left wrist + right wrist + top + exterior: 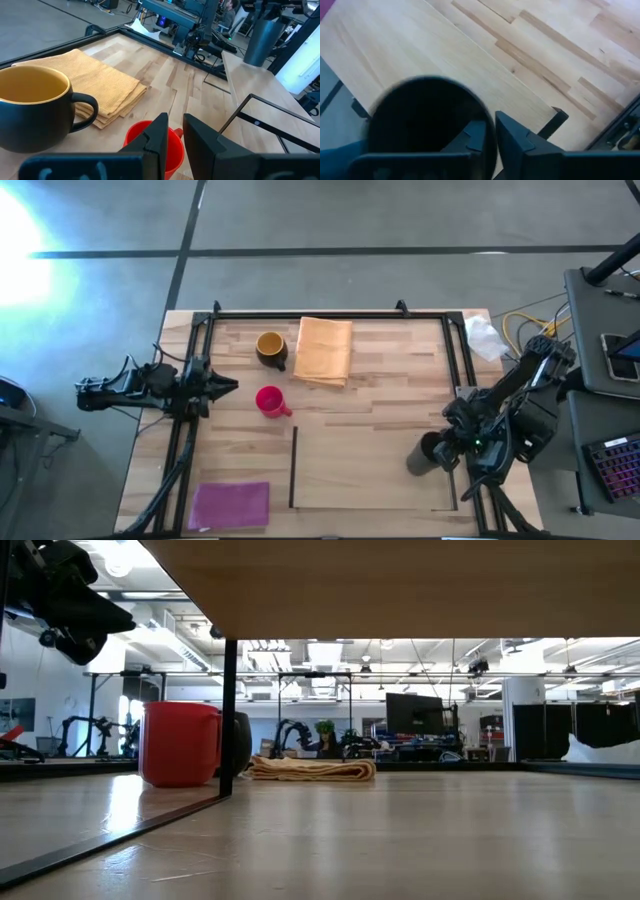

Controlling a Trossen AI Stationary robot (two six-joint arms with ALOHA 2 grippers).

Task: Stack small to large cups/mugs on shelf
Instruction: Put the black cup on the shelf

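Right hand point(447, 452) is over the right side of the shelf point(370, 470), the pale-wood rectangle edged with thin dark strips at the near right of the worktop point(390, 395). Its fingers point(512, 137) pinch the rim of the black mug point(422, 452), one finger inside the mouth and one outside; the mug rests on the shelf, and in the left wrist view it shows as a dark cylinder standing on the shelf. Left hand point(228, 385) is at the left edge of the worktop, fingers point(157, 135) standing only a narrow gap apart with nothing between them, pointing toward the pink-red mug point(270, 401). That mug stands upright just beyond the fingertips, outside the shelf and left of its dark edge strip. The black mug with yellow inside point(271, 348) stands farther back, just beside the folded orange cloth point(325, 350). A magenta cloth point(230, 505) lies at the near left corner.
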